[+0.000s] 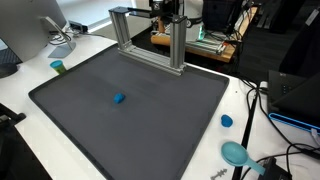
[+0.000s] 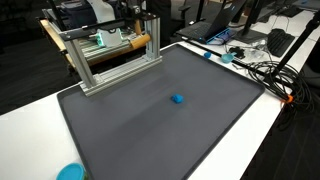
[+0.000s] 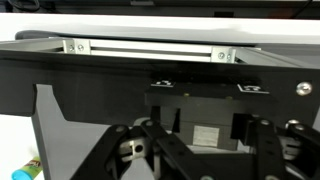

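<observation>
In an exterior view, a small green cylinder [image 1: 58, 67] is standing on the white bench [image 1: 25, 80] at the left of the picture, just off the upper left corner of the dark grey mat [image 1: 160, 125]. Further right, a small blue piece [image 1: 118, 98] is lying alone on the mat, left of centre and well apart from everything else. The aluminium frame [image 1: 150, 40] is standing upright on the mat's far edge, in the upper middle. At the right, a blue piece [image 1: 226, 121] is sitting on the bench just beside the mat, and a teal scoop [image 1: 236, 152] is resting below it in the lower right corner.

In the wrist view, something green and yellow [image 3: 28, 167] is peeking in at the lower left (too little of it is showing to name). The frame's silver rail [image 3: 150, 48] is running across the upper part of the picture, close ahead. The black fingers [image 3: 160, 150] are filling the lower middle, and they are open.
</observation>
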`<act>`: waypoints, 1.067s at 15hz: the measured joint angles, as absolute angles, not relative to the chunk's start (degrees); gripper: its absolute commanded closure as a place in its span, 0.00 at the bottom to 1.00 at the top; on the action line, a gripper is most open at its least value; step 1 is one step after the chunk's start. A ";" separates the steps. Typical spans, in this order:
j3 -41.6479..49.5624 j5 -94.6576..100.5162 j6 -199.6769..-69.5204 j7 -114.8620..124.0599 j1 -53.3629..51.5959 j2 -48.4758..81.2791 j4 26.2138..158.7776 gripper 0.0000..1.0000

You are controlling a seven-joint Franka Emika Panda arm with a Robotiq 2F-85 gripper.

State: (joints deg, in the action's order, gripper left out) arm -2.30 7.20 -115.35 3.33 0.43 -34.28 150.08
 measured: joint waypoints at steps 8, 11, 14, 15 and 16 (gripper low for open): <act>-0.51 4.42 -115.54 -0.23 -0.42 -36.52 151.28 0.77; 0.05 3.89 -115.50 -1.31 -0.43 -36.75 151.41 0.77; 0.83 3.29 -116.00 -4.83 -0.97 -36.81 151.55 0.77; 1.60 2.96 -115.99 -6.98 -1.34 -36.80 151.57 0.70; 2.38 2.63 -115.94 -8.97 -1.64 -36.79 151.57 0.27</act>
State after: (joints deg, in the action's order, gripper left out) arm 2.38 2.63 -115.94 -8.97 -1.64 -36.79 151.57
